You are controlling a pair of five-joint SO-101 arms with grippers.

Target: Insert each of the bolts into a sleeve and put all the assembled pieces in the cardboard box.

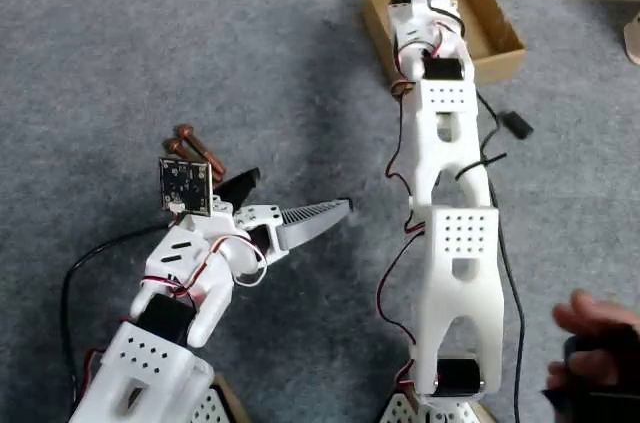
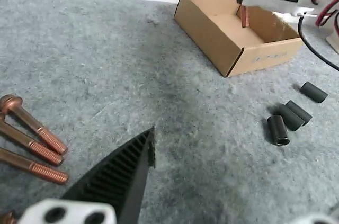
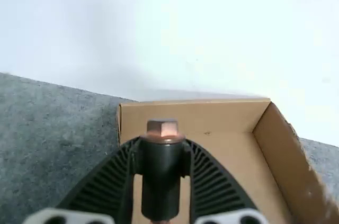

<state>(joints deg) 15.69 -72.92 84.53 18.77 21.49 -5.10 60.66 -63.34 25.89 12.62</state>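
My right gripper (image 3: 161, 150) is shut on a black sleeve (image 3: 160, 176) with a copper bolt through it; the bolt's head (image 3: 161, 127) sticks out above. It hangs over the open cardboard box (image 3: 222, 128), and the bolt's threaded end (image 2: 244, 16) points down into the box (image 2: 233, 49). My left gripper (image 1: 303, 189) stands open over bare carpet, with nothing between its fingers. Three loose copper bolts (image 2: 32, 142) lie just beside its black finger (image 2: 124, 168). Several black sleeves (image 2: 291, 115) lie on the carpet near the box.
Grey carpet covers the table. The right arm (image 1: 450, 173) stretches from the near edge up to the box (image 1: 495, 33) at the far right. A white wall rises behind the box. The far left of the carpet is open.
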